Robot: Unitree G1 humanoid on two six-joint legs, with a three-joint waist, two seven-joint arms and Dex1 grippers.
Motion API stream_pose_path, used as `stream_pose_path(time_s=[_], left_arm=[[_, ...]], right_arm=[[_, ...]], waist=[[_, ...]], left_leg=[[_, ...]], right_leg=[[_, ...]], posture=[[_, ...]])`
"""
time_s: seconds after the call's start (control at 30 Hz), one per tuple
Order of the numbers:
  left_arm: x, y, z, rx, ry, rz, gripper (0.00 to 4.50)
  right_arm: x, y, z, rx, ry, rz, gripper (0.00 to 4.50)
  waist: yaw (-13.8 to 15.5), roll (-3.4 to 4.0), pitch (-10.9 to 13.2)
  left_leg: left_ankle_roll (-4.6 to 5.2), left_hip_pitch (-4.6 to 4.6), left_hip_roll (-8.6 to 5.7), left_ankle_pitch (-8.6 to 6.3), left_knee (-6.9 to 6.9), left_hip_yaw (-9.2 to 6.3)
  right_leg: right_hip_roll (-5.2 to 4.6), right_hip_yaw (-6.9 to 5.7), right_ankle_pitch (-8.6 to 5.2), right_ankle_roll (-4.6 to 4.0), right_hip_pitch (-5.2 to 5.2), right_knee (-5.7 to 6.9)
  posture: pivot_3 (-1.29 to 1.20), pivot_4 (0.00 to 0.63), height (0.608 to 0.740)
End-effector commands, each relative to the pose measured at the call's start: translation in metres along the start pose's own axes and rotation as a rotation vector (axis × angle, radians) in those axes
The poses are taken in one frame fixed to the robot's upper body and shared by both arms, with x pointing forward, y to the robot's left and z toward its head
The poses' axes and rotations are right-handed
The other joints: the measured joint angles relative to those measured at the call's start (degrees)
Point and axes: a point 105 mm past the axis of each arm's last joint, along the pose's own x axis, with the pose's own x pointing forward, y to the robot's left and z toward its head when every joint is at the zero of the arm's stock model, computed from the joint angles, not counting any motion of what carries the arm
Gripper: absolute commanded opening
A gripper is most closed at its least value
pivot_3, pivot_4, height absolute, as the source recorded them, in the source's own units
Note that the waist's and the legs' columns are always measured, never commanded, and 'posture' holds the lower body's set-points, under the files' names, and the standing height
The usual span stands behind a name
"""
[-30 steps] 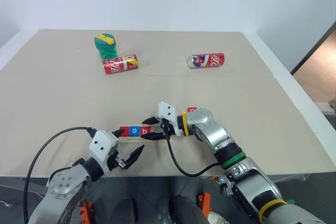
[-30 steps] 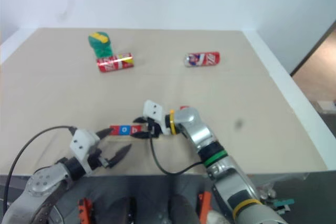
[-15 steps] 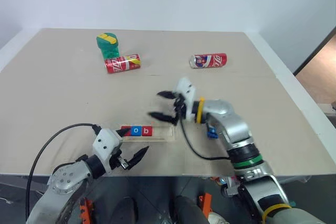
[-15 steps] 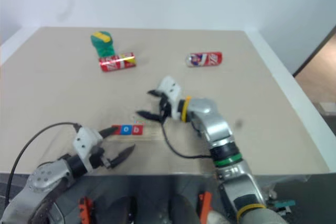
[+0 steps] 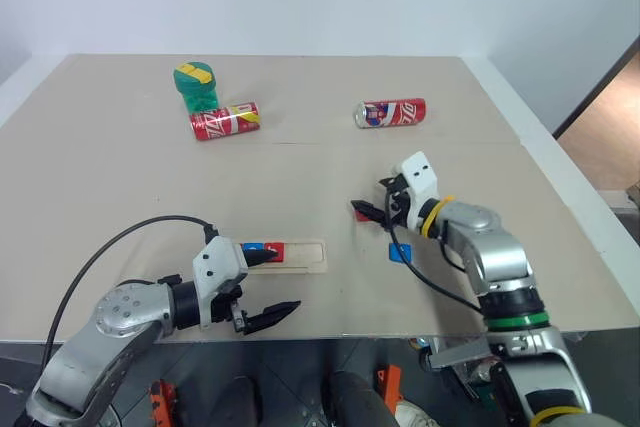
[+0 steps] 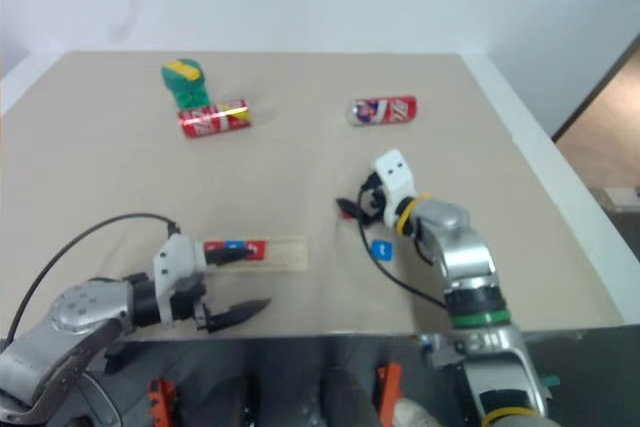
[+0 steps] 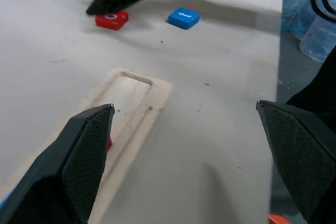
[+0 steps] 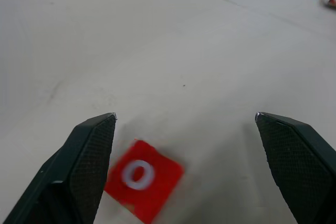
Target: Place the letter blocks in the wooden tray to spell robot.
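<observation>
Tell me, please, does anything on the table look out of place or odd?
Yes: two red soda cans lie tipped on their sides at the far end, one against a crushed green can. Nothing looks spilled.

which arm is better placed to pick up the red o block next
Right. The right gripper is open and hangs just above the red o block, which lies loose on the table between its fingers. The left gripper is open beside the wooden tray, well away from that block.
</observation>
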Motion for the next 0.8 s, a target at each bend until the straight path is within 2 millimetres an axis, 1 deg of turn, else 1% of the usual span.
stream_pose_path(time_s=[0.03, 0.2, 0.27, 0.3, 0.37, 0.43, 0.5, 0.6, 0.73, 0.8], left_arm=[[0.002, 0.001, 0.006, 0.040, -0.025, 0.009, 4.50], [0.004, 0.003, 0.006, 0.072, -0.015, 0.017, 4.50], [0.005, 0.003, 0.005, 0.075, -0.009, 0.014, 4.50], [0.005, 0.003, 0.005, 0.074, -0.008, 0.013, 4.50], [0.005, 0.002, 0.004, 0.068, -0.004, 0.008, 4.50], [0.004, 0.001, 0.003, 0.064, 0.004, 0.002, 4.50], [0.004, 0.001, 0.002, 0.064, 0.011, -0.004, 4.50], [0.004, 0.000, 0.001, 0.064, 0.021, -0.021, 4.50], [0.004, -0.001, -0.001, 0.068, 0.034, -0.042, 4.50], [0.004, -0.001, -0.001, 0.066, 0.036, -0.053, 4.50]], right_arm=[[-0.006, -0.002, 0.012, -0.007, -0.035, -0.092, 4.39], [-0.005, 0.005, -0.005, 0.009, 0.042, -0.171, 4.39], [-0.006, 0.009, -0.008, 0.009, 0.063, -0.218, 4.39], [-0.006, 0.013, -0.009, 0.012, 0.071, -0.229, 4.15], [-0.007, 0.018, -0.011, 0.018, 0.085, -0.237, 3.55], [-0.009, 0.020, -0.012, 0.021, 0.098, -0.256, 2.94], [-0.011, 0.022, -0.010, 0.025, 0.099, -0.267, 2.18], [-0.014, 0.030, -0.006, 0.047, 0.095, -0.265, 1.24], [-0.024, 0.048, 0.004, 0.097, 0.075, -0.231, 1.23], [-0.032, 0.058, 0.007, 0.110, 0.075, -0.207, 1.23]], waist=[[0.0, 0.00, 0.0], [0.0, 0.00, 0.0], [0.0, -0.01, 0.0], [0.0, -0.02, 0.0], [0.0, -0.02, 0.0], [0.0, -0.02, 0.0], [0.0, -0.03, 0.0], [0.0, -0.03, 0.0], [0.0, -0.03, 0.0], [0.0, -0.03, 0.0]], left_leg=[[0.00, -0.01, -0.03, 0.00, 0.00, 0.01], [-0.01, -0.03, -0.14, 0.01, 0.08, 0.08], [-0.01, -0.03, -0.15, 0.01, 0.11, 0.07], [-0.01, -0.03, -0.14, 0.01, 0.12, 0.06], [-0.01, -0.02, -0.11, 0.01, 0.11, 0.05], [-0.01, -0.02, -0.10, 0.01, 0.10, 0.03], [-0.01, -0.02, -0.11, 0.01, 0.11, 0.02], [-0.01, -0.03, -0.12, 0.01, 0.11, 0.03], [-0.01, -0.05, -0.11, 0.01, 0.10, 0.02], [-0.01, -0.07, -0.10, 0.01, 0.09, 0.00]], right_leg=[[-0.04, 0.00, -0.01, 0.01, 0.00, 0.00], [-0.21, 0.03, 0.00, 0.11, 0.02, -0.01], [-0.22, 0.02, 0.00, 0.12, 0.02, -0.01], [-0.21, 0.01, 0.00, 0.11, 0.03, -0.01], [-0.17, 0.01, 0.01, 0.10, 0.02, -0.01], [-0.16, -0.02, 0.01, 0.08, 0.02, 0.00], [-0.17, -0.03, 0.01, 0.08, 0.03, 0.00], [-0.19, -0.02, 0.00, 0.09, 0.03, -0.01], [-0.19, -0.03, -0.01, 0.10, 0.01, -0.01], [-0.18, -0.05, -0.02, 0.09, -0.01, -0.01]], posture=[[0.00, 0.150, 0.740], [0.00, 0.150, 0.740], [0.00, 0.150, 0.740], [0.00, 0.150, 0.740], [0.00, 0.150, 0.740], [0.00, 0.150, 0.740], [0.00, 0.150, 0.740], [0.00, 0.150, 0.740], [0.00, 0.150, 0.740], [0.00, 0.150, 0.740]])
